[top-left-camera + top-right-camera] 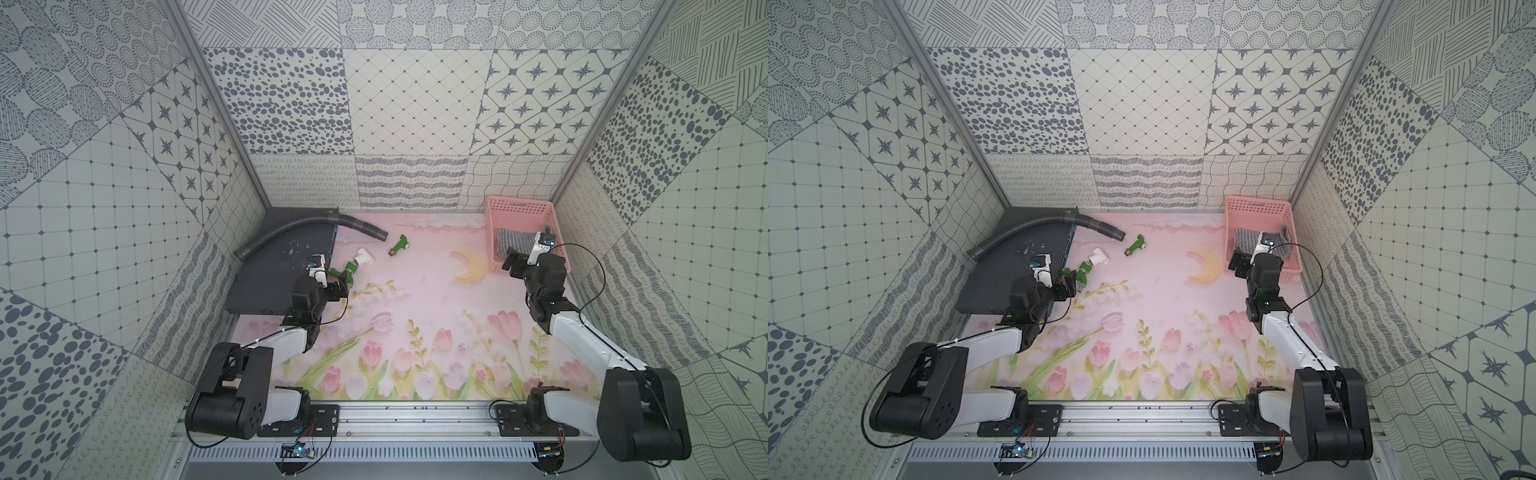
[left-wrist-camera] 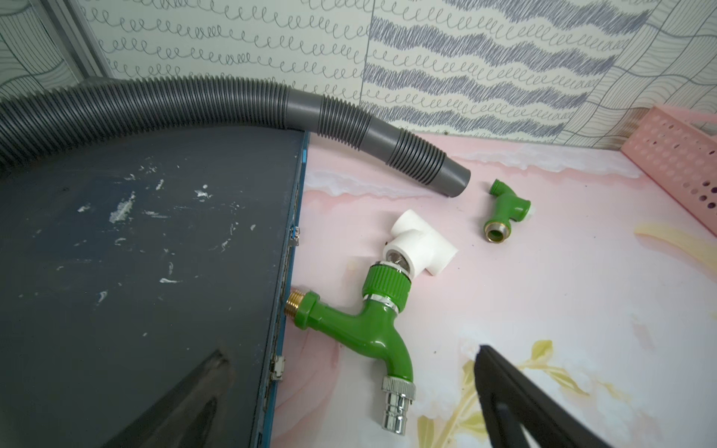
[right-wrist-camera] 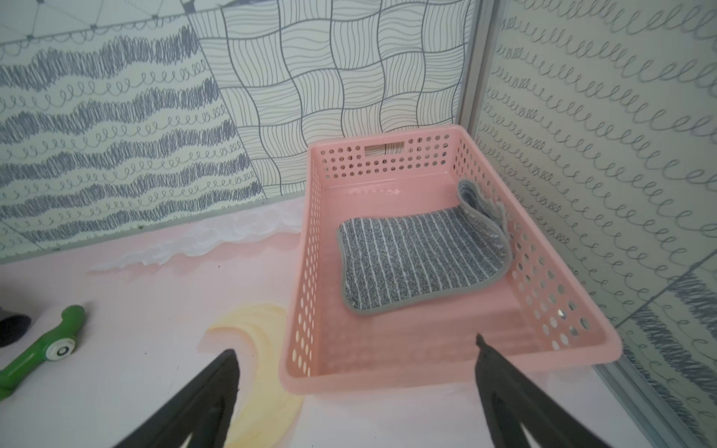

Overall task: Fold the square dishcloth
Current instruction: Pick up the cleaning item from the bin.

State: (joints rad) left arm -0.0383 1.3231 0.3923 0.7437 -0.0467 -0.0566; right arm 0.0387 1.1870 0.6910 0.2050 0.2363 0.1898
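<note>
we are only starting, we judge, since the square dishcloth [image 3: 423, 263] is lying unfolded in the pink basket [image 3: 306, 271], one edge rumpling up against its wall, while our right gripper [image 3: 355, 345] is hovering before it, jaws spread and empty, and our left gripper [image 2: 351, 351] is idling, spread wide.

- square dishcloth [image 3: 419, 263]: grey, thin white stripes, grey edging
- lies mostly flat inside pink basket [image 3: 306, 279], one edge curled up against the basket's side wall
</note>
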